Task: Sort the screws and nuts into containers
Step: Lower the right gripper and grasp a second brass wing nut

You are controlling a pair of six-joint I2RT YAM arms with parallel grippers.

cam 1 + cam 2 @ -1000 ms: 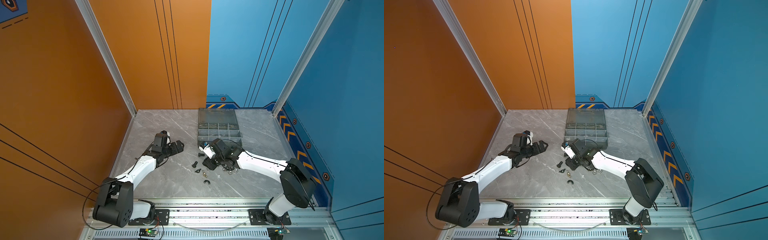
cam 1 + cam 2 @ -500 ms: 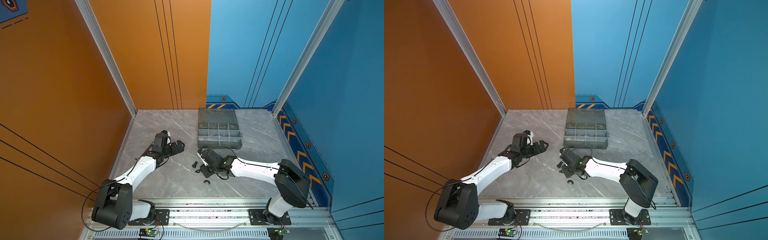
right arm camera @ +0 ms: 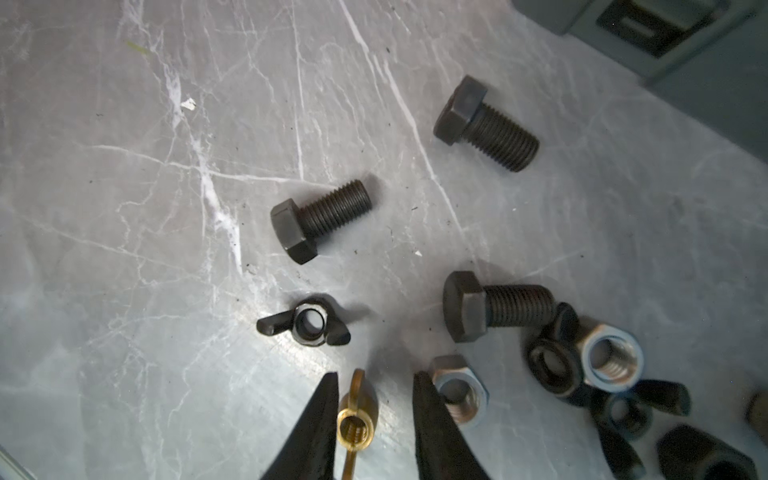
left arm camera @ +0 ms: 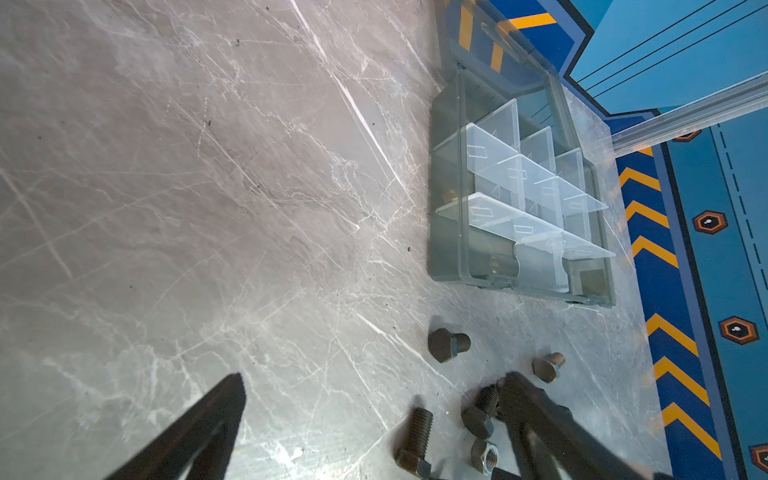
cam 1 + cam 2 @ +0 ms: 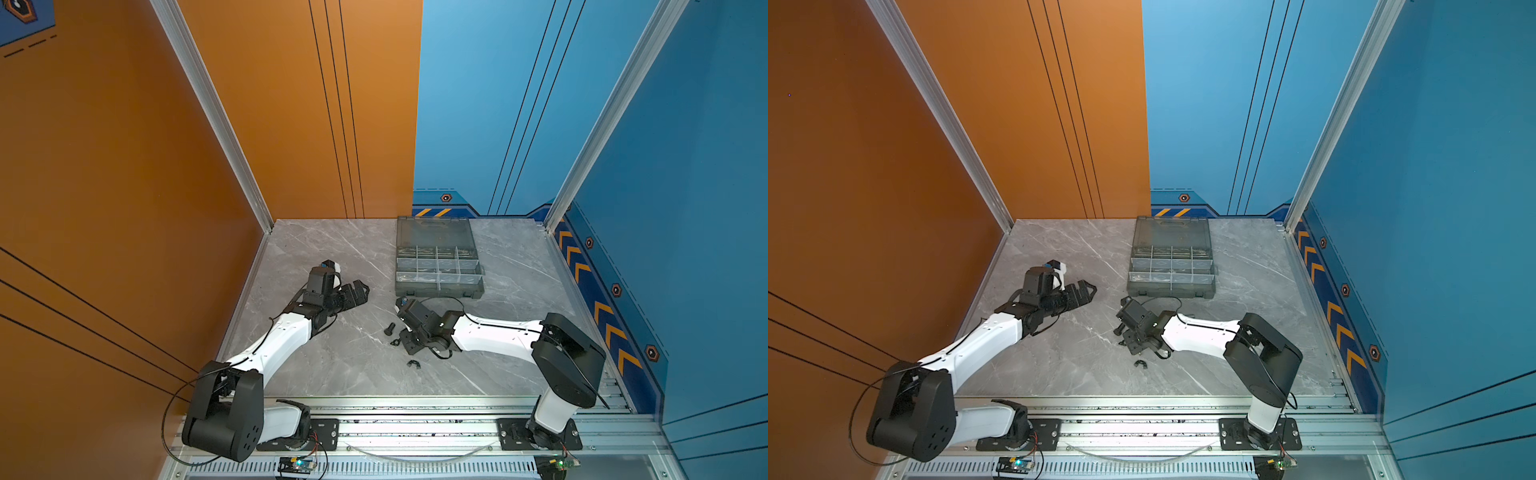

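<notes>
Loose screws and nuts lie in front of the smoky-grey organizer case (image 5: 440, 289) (image 5: 1171, 291) with its containers. In the right wrist view three black screws (image 3: 320, 220) (image 3: 486, 124) (image 3: 498, 307) lie apart, beside a black wing nut (image 3: 305, 324) and silver nuts (image 3: 457, 390) (image 3: 611, 361). My right gripper (image 3: 374, 376) (image 5: 409, 340) is down at the table, open, straddling a brass wing nut (image 3: 355, 419). One finger touches that nut and the other stands off it. My left gripper (image 5: 359, 291) (image 4: 372, 376) hovers wide open and empty, left of the pile.
Orange wall on the left, blue walls at the back and right. A lone black wing nut (image 5: 413, 364) (image 5: 1141, 364) lies nearer the front rail. One black screw (image 5: 390, 328) sits left of the right gripper. The case lid (image 5: 434, 232) lies open behind.
My right gripper has come down onto the pile, and its jaws have narrowed around the brass wing nut. The left arm has stayed still.
</notes>
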